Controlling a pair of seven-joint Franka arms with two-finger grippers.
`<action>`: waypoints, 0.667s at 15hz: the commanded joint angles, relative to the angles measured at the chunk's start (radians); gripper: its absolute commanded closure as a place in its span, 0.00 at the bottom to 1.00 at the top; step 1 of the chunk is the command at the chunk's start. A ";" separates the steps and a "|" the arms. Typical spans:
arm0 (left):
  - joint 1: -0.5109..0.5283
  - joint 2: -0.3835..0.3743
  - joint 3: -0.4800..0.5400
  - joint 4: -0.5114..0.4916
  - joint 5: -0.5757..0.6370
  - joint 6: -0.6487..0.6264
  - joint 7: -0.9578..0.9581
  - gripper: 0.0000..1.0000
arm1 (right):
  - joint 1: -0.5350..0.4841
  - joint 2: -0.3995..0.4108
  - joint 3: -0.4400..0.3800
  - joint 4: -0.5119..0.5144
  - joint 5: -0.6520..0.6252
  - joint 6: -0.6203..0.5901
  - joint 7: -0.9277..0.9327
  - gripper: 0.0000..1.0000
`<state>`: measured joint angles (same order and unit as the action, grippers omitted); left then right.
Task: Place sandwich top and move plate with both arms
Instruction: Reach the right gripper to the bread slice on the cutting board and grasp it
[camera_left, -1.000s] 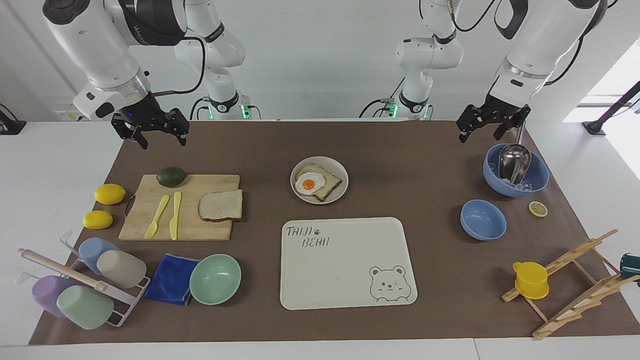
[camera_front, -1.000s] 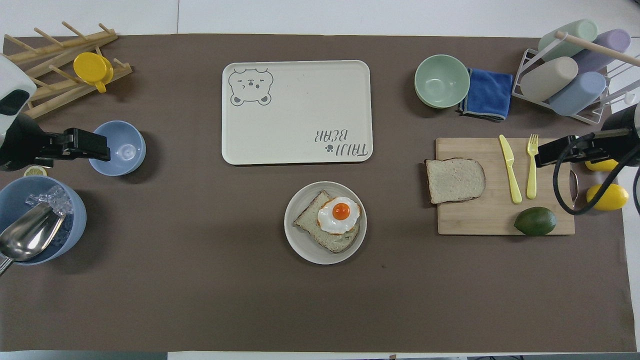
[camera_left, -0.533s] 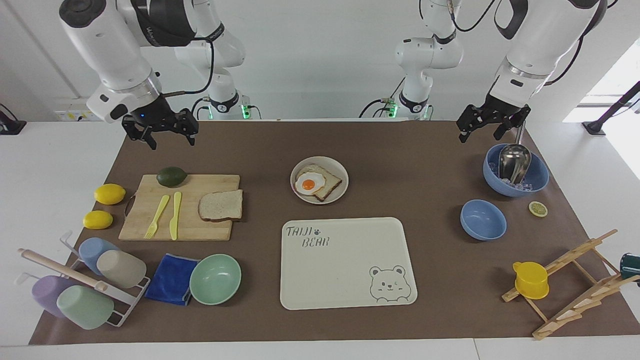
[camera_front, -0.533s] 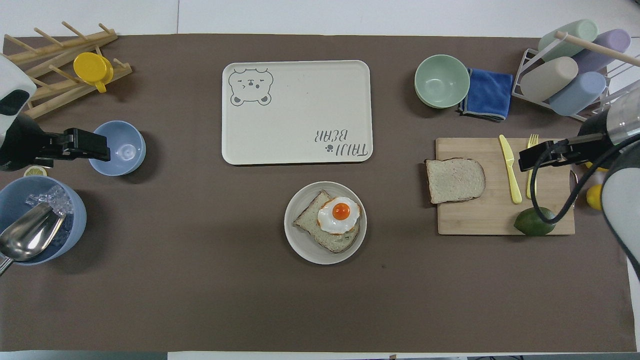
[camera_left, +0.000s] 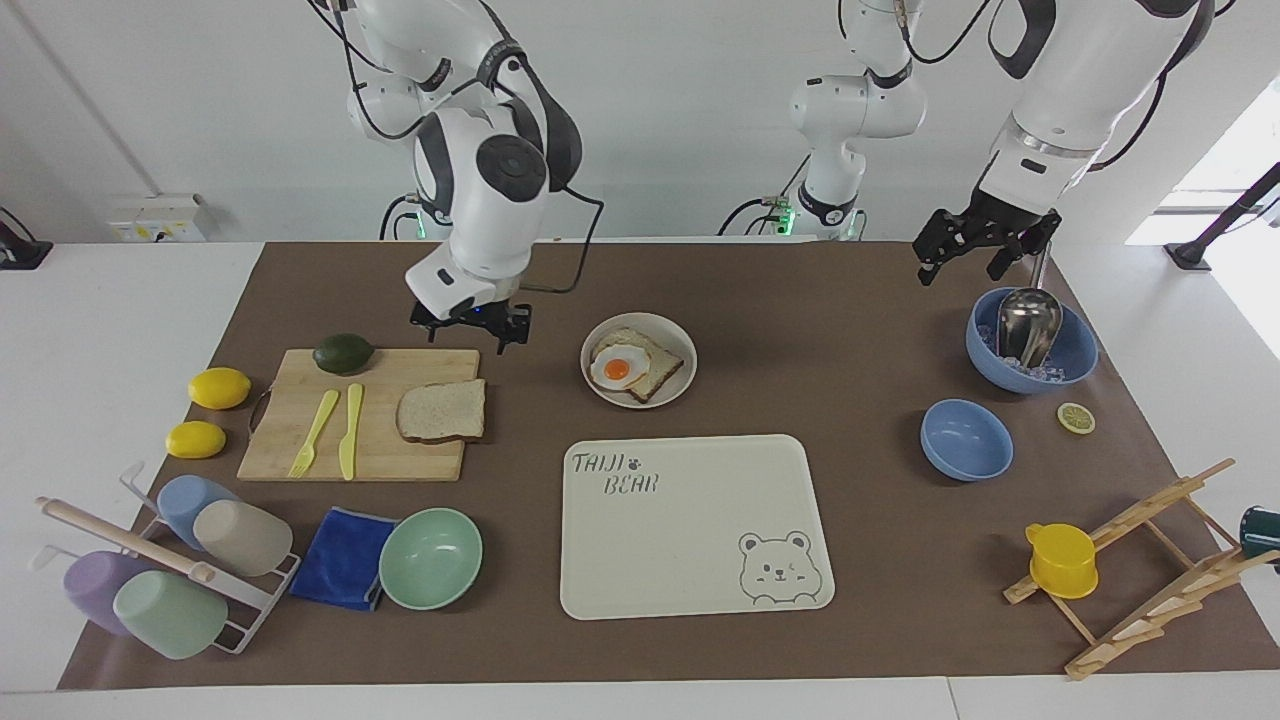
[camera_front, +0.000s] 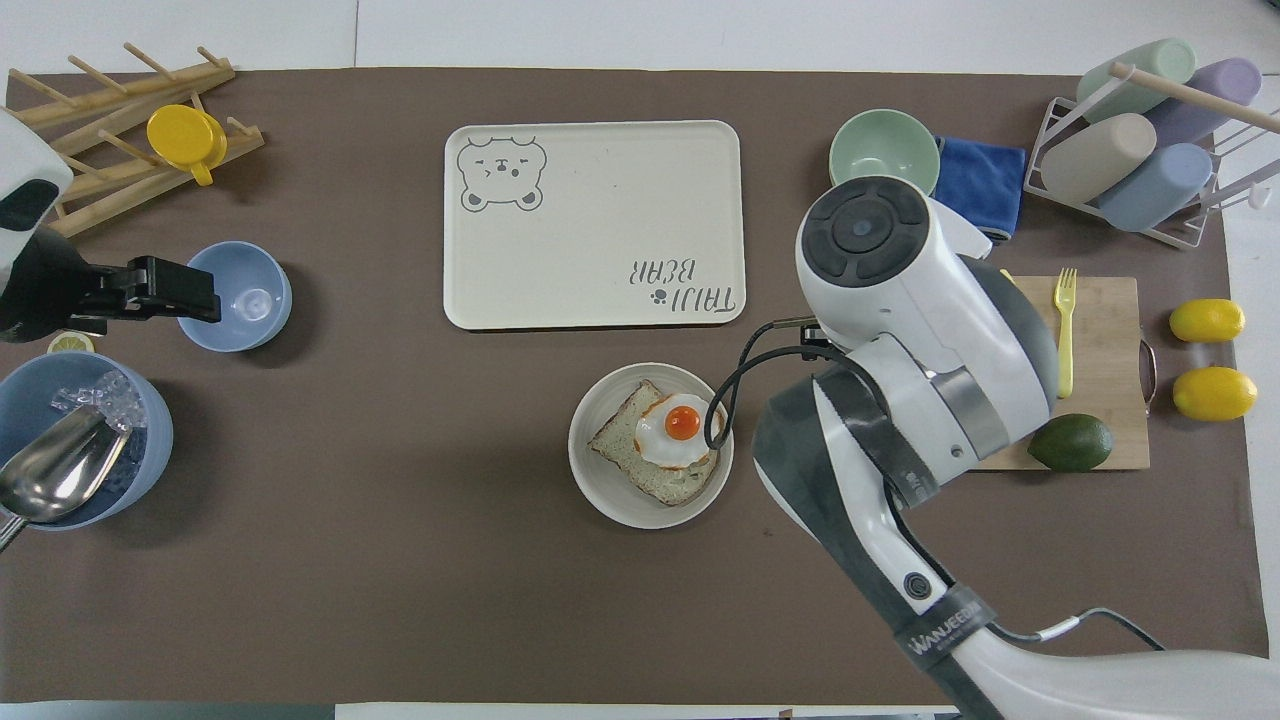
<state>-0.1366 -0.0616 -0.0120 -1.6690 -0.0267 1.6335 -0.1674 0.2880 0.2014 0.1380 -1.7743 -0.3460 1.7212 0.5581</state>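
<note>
The right gripper (camera_left: 470, 326) hangs in the air with its fingers spread wide and nothing between them, over the side of the wooden cutting board (camera_left: 300, 455) that lies nearest the plate. Its white arm (camera_front: 900, 330) fills much of the overhead view and hides the bread below it there. The sandwich top (camera_left: 441, 411), a pale speckled slice with brown crust, lies flat on that board, roughly under the gripper, beside a yellow knife (camera_left: 349, 430) and a yellow fork (camera_left: 314, 432); a dark green avocado (camera_left: 343, 353) sits at the board's edge nearest the robots. The plate (camera_left: 676, 345) stands on the brown table cover (camera_left: 800, 300) near the table's middle, apart from the board, and carries a toasted slice with a fried egg (camera_left: 620, 367). Just beside the plate, farther from the robots, lies a cream tray (camera_left: 690, 510) printed with a bear. The left gripper (camera_left: 982, 250) waits in the air, jaws open and empty, over the table by a blue bowl (camera_left: 1075, 350) that holds ice and a metal scoop (camera_left: 1028, 322). A smaller blue bowl (camera_left: 966, 439), a lemon slice (camera_left: 1076, 417), two lemons (camera_left: 219, 388), a mint bowl (camera_left: 431, 558), a blue cloth (camera_left: 343, 558), a cup rack (camera_left: 160, 560) and a wooden rack (camera_left: 1150, 570) with a yellow cup (camera_left: 1062, 560) are spread about the table. A plain white wall (camera_left: 680, 120) rises at the robots' end of the room.
</note>
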 joint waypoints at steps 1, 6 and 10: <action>0.006 -0.006 -0.003 0.005 0.014 -0.018 0.009 0.00 | -0.003 0.034 -0.002 -0.051 -0.088 0.055 0.052 0.00; 0.006 -0.006 -0.002 0.005 0.014 -0.018 0.009 0.00 | 0.030 0.170 -0.002 -0.062 -0.189 0.132 0.227 0.00; 0.006 -0.006 -0.003 0.005 0.014 -0.018 0.009 0.00 | 0.014 0.151 -0.003 -0.158 -0.209 0.212 0.235 0.00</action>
<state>-0.1366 -0.0616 -0.0120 -1.6690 -0.0267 1.6335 -0.1674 0.3190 0.3905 0.1296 -1.8646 -0.5185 1.8945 0.7755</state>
